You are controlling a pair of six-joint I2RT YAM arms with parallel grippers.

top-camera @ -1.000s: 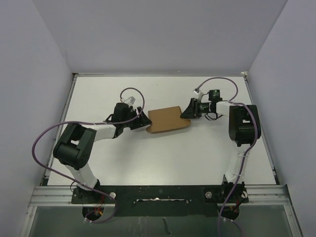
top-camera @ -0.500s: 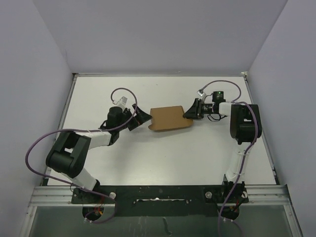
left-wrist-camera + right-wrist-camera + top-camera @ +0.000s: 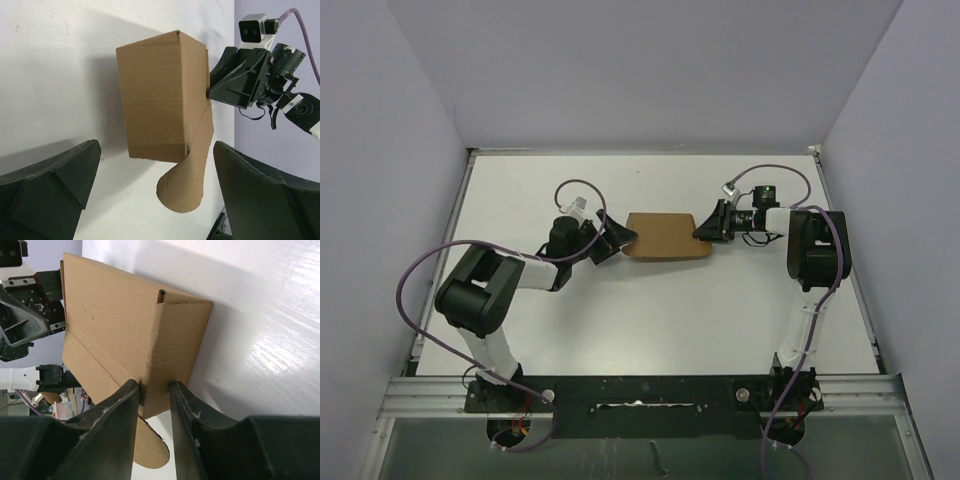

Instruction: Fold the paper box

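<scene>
Starting at the left, finds the left hand [image 3: 613, 241] spread to its widest and empty, poised just beside the left end of the paper box [image 3: 665, 237] without touching it. Notes a change here: a second ago pressed against that same end, half a second ago drawn back and opening, now brought close again with fingers wide apart. Confirms from the left wrist view: box ahead of and between the two spread fingers [image 3: 50, 185], clear of both. Places the box over the middle of the table [image 3: 650, 310], raised into a hollow rectangular sleeve, with a rounded flap [image 3: 185, 185] curling loose along the whole front long side. Cannot tell whether resting on the table or held just off it. Records a second change: box formerly skewed, now squared level across the overhead view. Moving right, finds the right hand [image 3: 705, 228] narrowed onto the box's right end, fingers [image 3: 120, 410] pinching the cardboard at a corner edge, same hold as a second ago. Judges support now left wholly to the right hand, the left freed for a fresh approach, probably toward the loose flap. Judges folding unfinished: flap untucked. Flags one risk: possible pivoting about the single end pinch under a push from the left.
</scene>
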